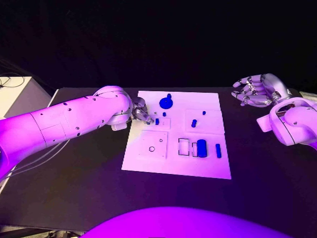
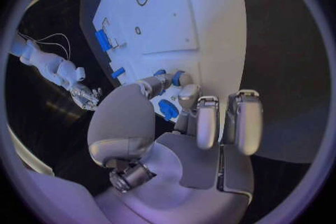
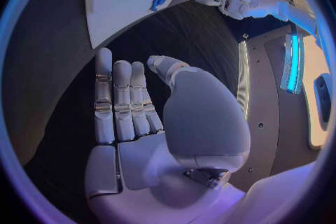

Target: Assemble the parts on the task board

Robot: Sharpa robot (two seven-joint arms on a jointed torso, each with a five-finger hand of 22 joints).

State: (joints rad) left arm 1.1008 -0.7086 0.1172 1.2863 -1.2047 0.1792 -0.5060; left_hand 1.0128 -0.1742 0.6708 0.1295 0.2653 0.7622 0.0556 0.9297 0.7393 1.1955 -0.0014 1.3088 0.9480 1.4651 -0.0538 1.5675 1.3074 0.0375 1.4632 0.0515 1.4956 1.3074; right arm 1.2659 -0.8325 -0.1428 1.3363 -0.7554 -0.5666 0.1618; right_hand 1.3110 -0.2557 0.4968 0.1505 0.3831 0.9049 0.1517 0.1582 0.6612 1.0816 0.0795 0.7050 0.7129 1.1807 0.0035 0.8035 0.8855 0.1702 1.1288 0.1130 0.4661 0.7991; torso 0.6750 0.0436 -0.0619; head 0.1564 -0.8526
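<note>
Left robot hand (image 1: 139,112), fingers apart and empty, sits at the task board (image 1: 176,163) edge, small blue peg (image 1: 157,121) just at its 3 o'clock; right robot hand (image 1: 257,91) is open, well apart.

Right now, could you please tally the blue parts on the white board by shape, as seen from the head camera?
Round disc part: 1
Small pegs: 4
Large cylinder: 1
Slim bar: 1
Total: 7

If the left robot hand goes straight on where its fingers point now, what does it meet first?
Probably the small blue part just before the left robot hand, on the task board; depth is unclear, and its fingertips may already touch it.
</note>
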